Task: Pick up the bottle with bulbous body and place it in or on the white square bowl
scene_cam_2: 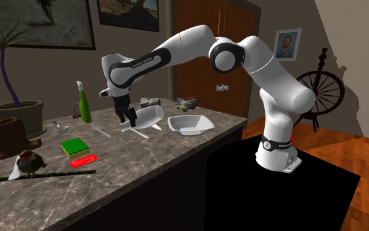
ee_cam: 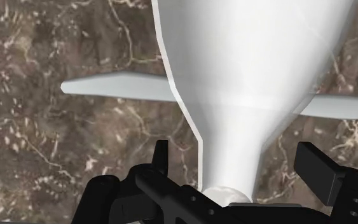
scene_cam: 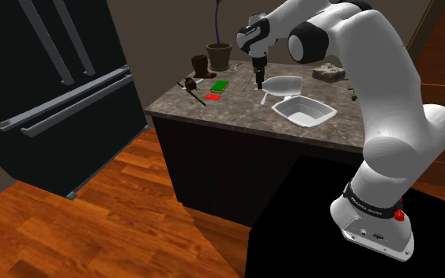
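Note:
A white bottle [scene_cam: 285, 84] with a bulbous body lies on its side on the dark marble counter [scene_cam: 205, 110]. In the second exterior view the bottle [scene_cam_2: 150, 117] rests just left of the white square bowl [scene_cam_2: 191, 125]. My black gripper [scene_cam: 258, 79] points down over the bottle's narrow neck. In the wrist view the neck [ee_cam: 231, 153] runs between the fingertips of my gripper [ee_cam: 241, 160]. The fingers stand apart with a gap on each side of the neck, so the gripper is open. The bowl [scene_cam: 304, 110] sits upright, nearer the stand than the bottle.
A flat white utensil [ee_cam: 107, 87] lies crosswise under the bottle. A green spray bottle [scene_cam_2: 83, 103], potted plant [scene_cam_2: 19, 113], brown boot [scene_cam_2: 6, 136], green sponge [scene_cam_2: 74, 146], red item [scene_cam_2: 83, 161] and bird figure [scene_cam_2: 27, 164] stand at the counter's far end. A black fridge [scene_cam: 47, 87] is beyond.

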Robot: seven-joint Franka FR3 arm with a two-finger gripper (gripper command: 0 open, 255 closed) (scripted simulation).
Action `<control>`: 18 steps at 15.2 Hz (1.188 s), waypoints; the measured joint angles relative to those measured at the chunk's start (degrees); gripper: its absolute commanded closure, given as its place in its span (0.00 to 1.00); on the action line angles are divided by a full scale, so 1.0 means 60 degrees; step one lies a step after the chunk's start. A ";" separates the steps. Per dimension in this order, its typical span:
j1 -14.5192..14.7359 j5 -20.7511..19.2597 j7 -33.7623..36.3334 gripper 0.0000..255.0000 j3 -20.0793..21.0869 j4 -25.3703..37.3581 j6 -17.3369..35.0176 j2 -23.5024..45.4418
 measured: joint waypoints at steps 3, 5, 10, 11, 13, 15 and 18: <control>0.0002 0.0002 0.0000 1.00 0.0002 0.0004 0.0001 -0.0001; 0.0002 0.0003 0.0000 1.00 0.0003 0.0005 0.0002 -0.0001; 0.0002 0.0004 0.0000 1.00 0.0004 0.0008 0.0003 0.0003; 0.0006 -0.0007 -0.0004 1.00 -0.0005 -0.0004 -0.0033 -0.0039; -0.0012 -0.0021 0.0006 1.00 -0.0016 0.0180 -0.0233 -0.0059; -0.0001 -0.0047 0.0015 1.00 -0.0035 0.0261 -0.0402 -0.0151; -0.0044 -0.0068 0.0004 1.00 -0.0055 0.0548 -0.0734 -0.0205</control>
